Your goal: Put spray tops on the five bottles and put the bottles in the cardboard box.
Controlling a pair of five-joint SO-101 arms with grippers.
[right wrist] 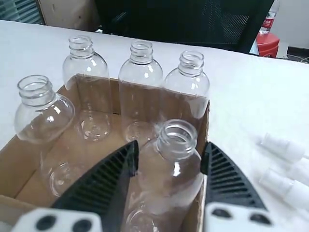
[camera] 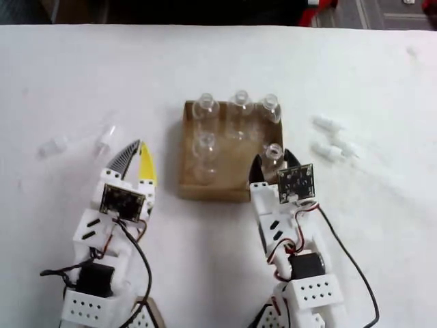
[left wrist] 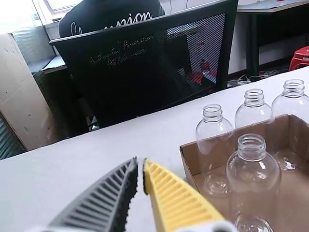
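Upright in the box (camera: 229, 179) at the middle of the table (camera: 218, 61): five bottles (camera: 240, 102), all without tops. Three in a row along the box's far wall, a fourth by its left wall, the fifth bottle (camera: 273, 152) in its near right corner. Right gripper (camera: 272, 158) around that one, black fingers pressed to its two sides. Left gripper (camera: 141, 146) over bare table off the box's near left corner, grey and yellow fingers together, holding nothing. Spray tops (camera: 333, 140) lying loose toward the table's right edge, two more toward the left.

White table (camera: 68, 68), black mesh chair (left wrist: 145, 63), bright window (left wrist: 63, 4) behind
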